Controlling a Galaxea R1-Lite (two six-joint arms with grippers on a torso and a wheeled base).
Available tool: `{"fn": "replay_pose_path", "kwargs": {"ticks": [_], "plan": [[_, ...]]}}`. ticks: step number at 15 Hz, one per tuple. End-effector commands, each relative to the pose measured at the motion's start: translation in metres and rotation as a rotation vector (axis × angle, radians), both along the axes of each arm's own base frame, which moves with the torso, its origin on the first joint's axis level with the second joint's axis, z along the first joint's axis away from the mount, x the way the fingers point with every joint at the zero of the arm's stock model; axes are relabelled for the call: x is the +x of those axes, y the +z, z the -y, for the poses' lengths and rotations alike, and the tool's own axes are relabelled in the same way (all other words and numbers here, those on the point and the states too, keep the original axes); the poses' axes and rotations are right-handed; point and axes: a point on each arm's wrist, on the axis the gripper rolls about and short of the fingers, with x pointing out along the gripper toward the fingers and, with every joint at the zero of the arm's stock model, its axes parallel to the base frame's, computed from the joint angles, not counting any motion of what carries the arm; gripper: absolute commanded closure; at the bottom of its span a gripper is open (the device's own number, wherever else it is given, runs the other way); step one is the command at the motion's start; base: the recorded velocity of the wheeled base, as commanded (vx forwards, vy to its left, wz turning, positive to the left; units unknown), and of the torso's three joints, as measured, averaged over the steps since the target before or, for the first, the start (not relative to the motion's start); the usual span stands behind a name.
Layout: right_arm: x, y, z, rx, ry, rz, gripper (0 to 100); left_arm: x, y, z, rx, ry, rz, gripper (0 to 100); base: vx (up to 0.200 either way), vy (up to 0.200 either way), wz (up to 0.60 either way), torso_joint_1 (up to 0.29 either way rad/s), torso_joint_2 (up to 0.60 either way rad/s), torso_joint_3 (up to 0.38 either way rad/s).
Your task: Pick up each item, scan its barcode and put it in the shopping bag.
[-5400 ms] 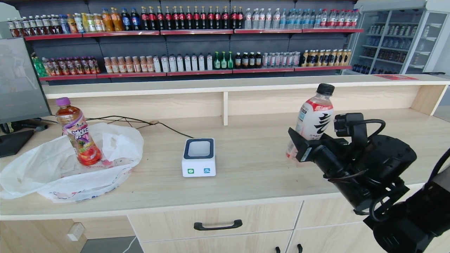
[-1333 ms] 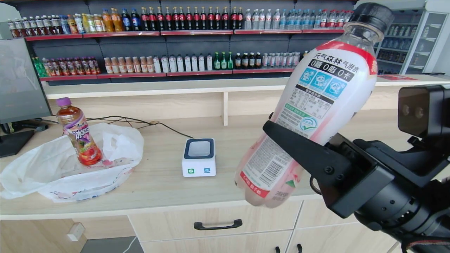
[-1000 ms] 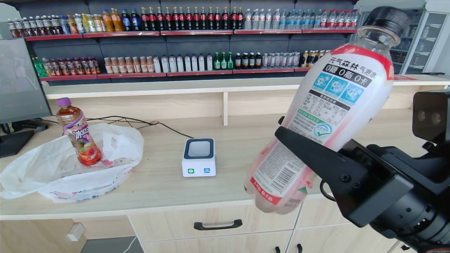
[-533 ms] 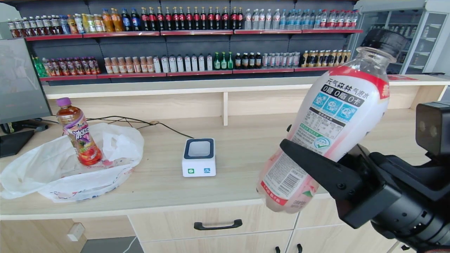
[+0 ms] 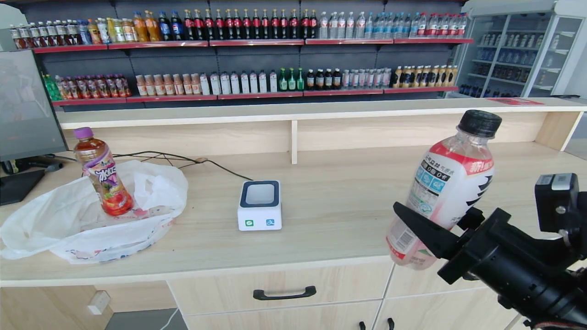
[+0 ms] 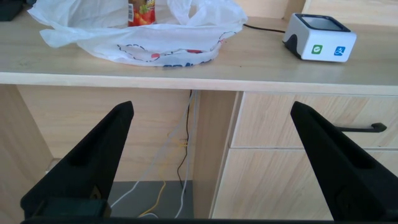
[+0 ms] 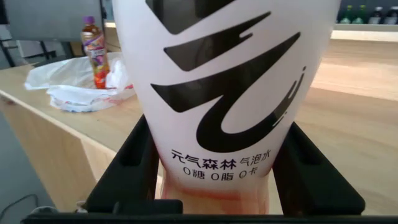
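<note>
My right gripper [image 5: 440, 233] is shut on a white-and-pink bottle [image 5: 447, 188] with a black cap, held upright above the counter's front edge at the right. Up close, the bottle [image 7: 230, 93] sits between the two black fingers [image 7: 134, 168]. A white barcode scanner [image 5: 259, 204] stands mid-counter, well to the left of the bottle. The white shopping bag [image 5: 87, 215] lies at the left with an orange tea bottle [image 5: 102, 172] standing in it. My left gripper [image 6: 208, 162] hangs open just above counter height, facing the cabinet front; the shopping bag [image 6: 149, 34] and the scanner [image 6: 320, 37] lie beyond it.
A monitor [image 5: 23, 110] stands at the far left, with cables [image 5: 183, 160] running behind the bag. A raised ledge [image 5: 293, 114] backs the wooden counter [image 5: 330, 201]. Drawers with a black handle [image 5: 284, 293] sit below. Stocked drink shelves and a fridge fill the background.
My right gripper has carried the bottle to the right, away from the camera, and turned it more upright so its barcode side faces away to the left.
</note>
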Motion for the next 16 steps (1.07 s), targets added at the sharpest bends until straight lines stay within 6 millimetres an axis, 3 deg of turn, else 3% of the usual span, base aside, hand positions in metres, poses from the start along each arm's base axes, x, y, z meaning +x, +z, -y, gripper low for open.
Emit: {"fn": "replay_pose_path", "kwargs": {"ticks": [1,14,16], "plan": [[0.008,-0.003,0.001,-0.006,-0.027,-0.014,100,0.000,0.000,0.000,0.000,0.000,0.000,0,0.000,0.000,0.00,0.000,0.00,0.000],[0.017,-0.017,0.002,-0.034,-0.063,-0.075,100,0.000,0.000,0.000,0.000,0.000,0.000,0,0.000,0.000,0.00,0.000,0.00,0.000],[0.019,-0.017,0.002,-0.031,-0.069,-0.075,100,0.000,0.000,0.000,0.000,0.000,0.000,0,0.000,0.200,0.00,0.002,0.00,0.005]]}}
